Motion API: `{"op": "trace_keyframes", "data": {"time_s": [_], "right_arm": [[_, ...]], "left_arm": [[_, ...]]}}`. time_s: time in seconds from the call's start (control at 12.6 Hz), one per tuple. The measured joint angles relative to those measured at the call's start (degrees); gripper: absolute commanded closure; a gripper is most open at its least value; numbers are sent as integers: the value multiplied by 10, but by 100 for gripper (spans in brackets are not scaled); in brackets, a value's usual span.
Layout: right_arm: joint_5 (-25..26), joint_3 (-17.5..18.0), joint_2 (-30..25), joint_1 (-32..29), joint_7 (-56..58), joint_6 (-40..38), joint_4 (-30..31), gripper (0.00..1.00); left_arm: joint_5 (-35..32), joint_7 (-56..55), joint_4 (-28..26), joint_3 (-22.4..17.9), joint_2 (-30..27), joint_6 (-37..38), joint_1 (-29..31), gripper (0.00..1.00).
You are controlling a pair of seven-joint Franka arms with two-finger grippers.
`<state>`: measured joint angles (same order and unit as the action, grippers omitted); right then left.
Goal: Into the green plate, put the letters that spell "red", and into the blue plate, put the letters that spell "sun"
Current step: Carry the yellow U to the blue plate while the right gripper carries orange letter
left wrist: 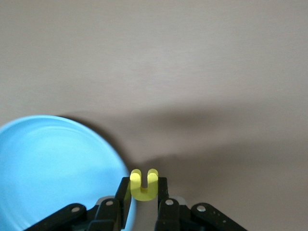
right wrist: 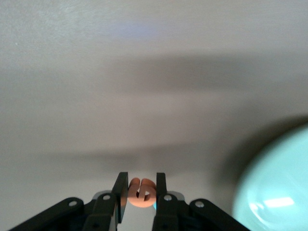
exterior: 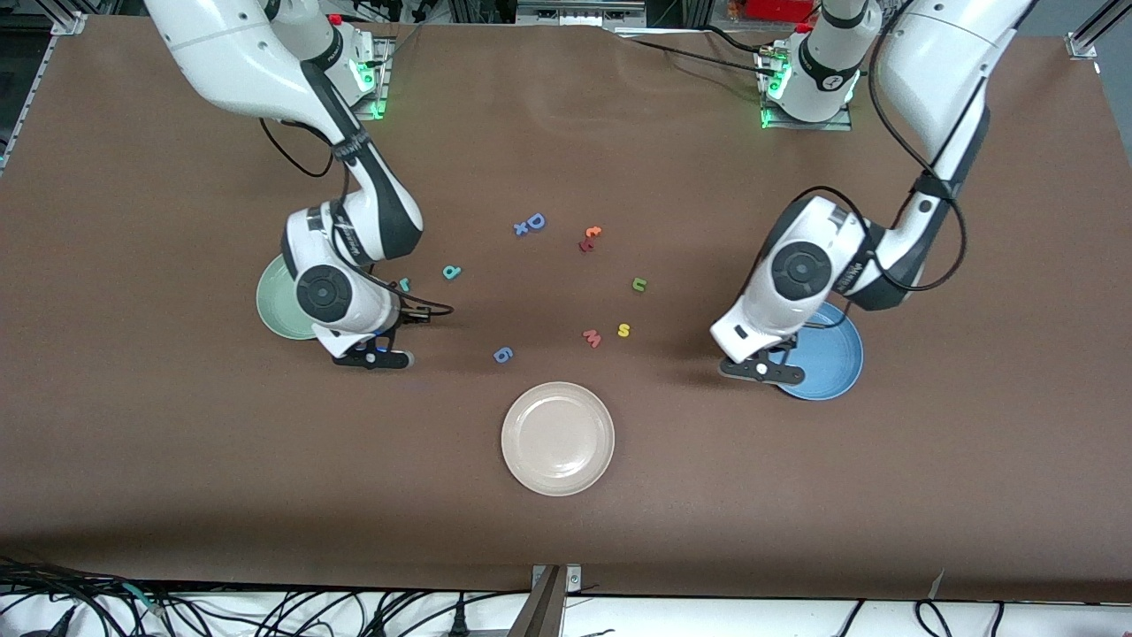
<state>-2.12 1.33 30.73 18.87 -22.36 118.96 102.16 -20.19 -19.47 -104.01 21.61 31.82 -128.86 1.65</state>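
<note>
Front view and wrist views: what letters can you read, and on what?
"D": big blue toy letter
"x": small blue piece beside it
"r": teal hooked toy letter
"d" or "p": teal round-bellied toy letter
"u": olive toy letter
"s": yellow curvy toy letter
"w": pink toy letter
"6" or "g": blue-purple toy piece
"u": yellow arched toy letter, left arm's jaws
"e": orange toy letter, right arm's jaws
Orange-and-red pair: too small to read

A cream-white plate (exterior: 558, 438) sits on the brown surface (exterior: 177, 460), nearest the front camera. A blue "6" (exterior: 503, 355) and a pink "w" (exterior: 592, 337) lie just farther from that camera. Farther still lie a blue capital "D" (exterior: 535, 221) touching a small blue "x" (exterior: 521, 228), and beside them an orange-and-dark-red letter pair (exterior: 589, 239).
</note>
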Motion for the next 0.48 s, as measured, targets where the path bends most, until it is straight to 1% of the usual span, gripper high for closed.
{"op": "trace_keyframes", "data": {"time_s": [0.16, 0.24, 0.32, 0.4, 0.48], "right_arm": [[0, -25, -45, -2, 18, -71, -3, 91], [0, -40, -60, -2, 37, -99, -2, 91], [0, -59, -69, -3, 65, -115, 2, 91], [0, -81, -70, -3, 99, -121, 9, 91], [0, -107, -70, -4, 141, -122, 20, 91]], "left_arm": [[0, 83, -1, -1, 0, 5, 40, 97], [0, 118, -3, -1, 1, 6, 58, 96], [0, 142, -7, -1, 4, 6, 72, 94], [0, 156, -10, -1, 9, 6, 81, 89], [0, 161, -13, -1, 16, 6, 84, 77]]}}
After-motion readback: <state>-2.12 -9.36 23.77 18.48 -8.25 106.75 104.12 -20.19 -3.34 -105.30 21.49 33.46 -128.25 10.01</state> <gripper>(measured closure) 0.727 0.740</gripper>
